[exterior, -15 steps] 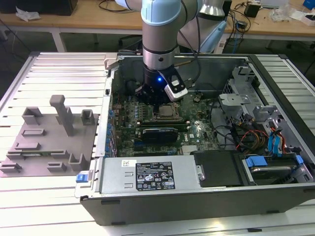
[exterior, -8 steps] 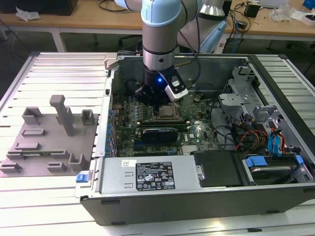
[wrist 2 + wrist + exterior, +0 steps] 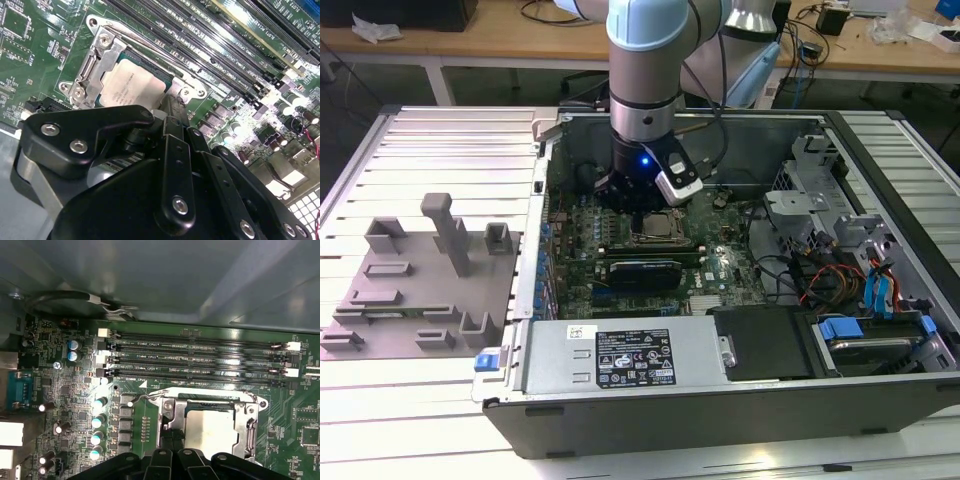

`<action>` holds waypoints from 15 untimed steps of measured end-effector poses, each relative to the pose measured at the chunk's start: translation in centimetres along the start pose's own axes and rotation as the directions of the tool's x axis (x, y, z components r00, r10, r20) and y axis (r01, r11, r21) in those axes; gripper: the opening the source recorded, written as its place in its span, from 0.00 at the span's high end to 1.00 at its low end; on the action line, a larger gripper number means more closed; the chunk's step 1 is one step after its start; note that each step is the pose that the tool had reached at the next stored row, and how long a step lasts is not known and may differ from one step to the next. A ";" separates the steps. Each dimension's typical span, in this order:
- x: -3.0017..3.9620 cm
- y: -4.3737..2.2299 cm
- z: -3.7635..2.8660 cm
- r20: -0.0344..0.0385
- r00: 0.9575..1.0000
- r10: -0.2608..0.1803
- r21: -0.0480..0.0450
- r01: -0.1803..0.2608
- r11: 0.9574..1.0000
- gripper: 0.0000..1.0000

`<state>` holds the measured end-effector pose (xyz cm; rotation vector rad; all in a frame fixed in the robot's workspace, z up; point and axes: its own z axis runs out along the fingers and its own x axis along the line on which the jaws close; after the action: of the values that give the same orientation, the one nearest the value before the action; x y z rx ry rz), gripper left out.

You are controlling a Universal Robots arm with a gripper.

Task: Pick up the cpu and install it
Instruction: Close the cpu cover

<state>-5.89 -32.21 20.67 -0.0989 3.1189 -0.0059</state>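
The cpu point(image 3: 132, 85), a small square chip with a pale metal top, lies flat inside the metal socket frame point(image 3: 92, 75) on the green motherboard. In the first wrist view the cpu point(image 3: 210, 427) sits in the frame point(image 3: 167, 412) below the memory slots. My gripper point(image 3: 174, 102) is low over the socket, its black fingers pressed together at the chip's edge and holding nothing. In the exterior view the gripper point(image 3: 640, 212) hangs inside the open computer case just above the cpu point(image 3: 663, 226).
A grey fixture plate point(image 3: 410, 290) with upright posts lies at the exterior view's left, outside the case. A labelled silver box point(image 3: 620, 355) runs along the case's near side. Memory slots point(image 3: 200, 357) and capacitors point(image 3: 99, 420) flank the socket. Drive bays and cables point(image 3: 840, 270) crowd the right.
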 end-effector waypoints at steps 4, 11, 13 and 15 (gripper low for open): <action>0.02 0.01 0.10 0.002 1.000 -0.002 0.000 0.002 1.000 0.89; 0.09 0.13 0.31 0.015 1.000 -0.006 0.001 0.006 1.000 0.89; 0.15 0.19 0.35 0.016 1.000 -0.006 0.001 0.006 1.000 0.89; 0.24 0.26 0.37 0.017 1.000 -0.006 0.001 0.006 1.000 0.89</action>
<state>-6.13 -31.97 20.29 -0.1078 3.1015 -0.0068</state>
